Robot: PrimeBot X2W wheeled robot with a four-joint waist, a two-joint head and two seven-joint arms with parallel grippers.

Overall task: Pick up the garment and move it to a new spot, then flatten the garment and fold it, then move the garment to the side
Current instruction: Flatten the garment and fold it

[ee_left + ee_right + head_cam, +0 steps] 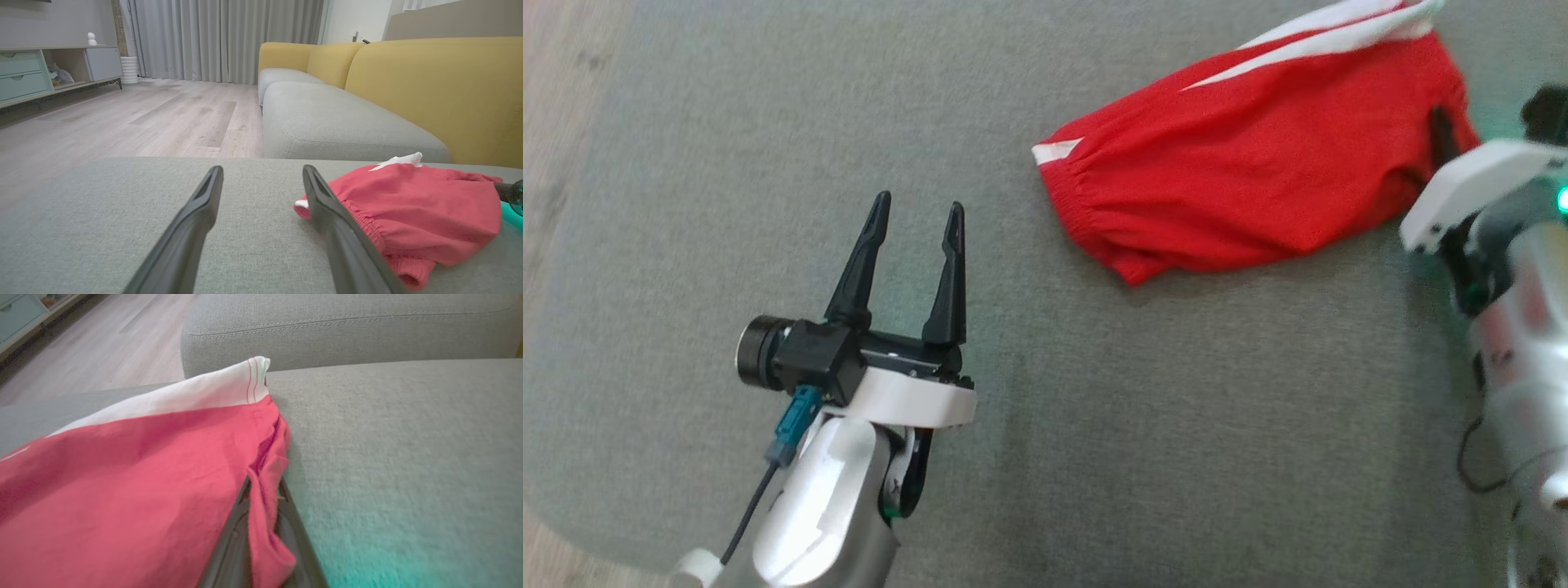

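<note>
Your right hand (263,486) is clenched on a fold at the edge of the red shorts (1258,155), which lie crumpled, white trim showing, on the grey sofa cushion (1094,425). Your left hand (917,219) hangs released above the cushion, clear of the shorts, fingers spread

We log left gripper (919,202): two long tapered black fingers (858,269) | black wrist camera (760,351), teal connector (796,416), dark cable (747,514) | white collar (915,404), silver-white forearm (817,506) | right arm (1519,343): angular white cover (1462,192), green light (1564,200), thin black wire (1466,474).
</note>
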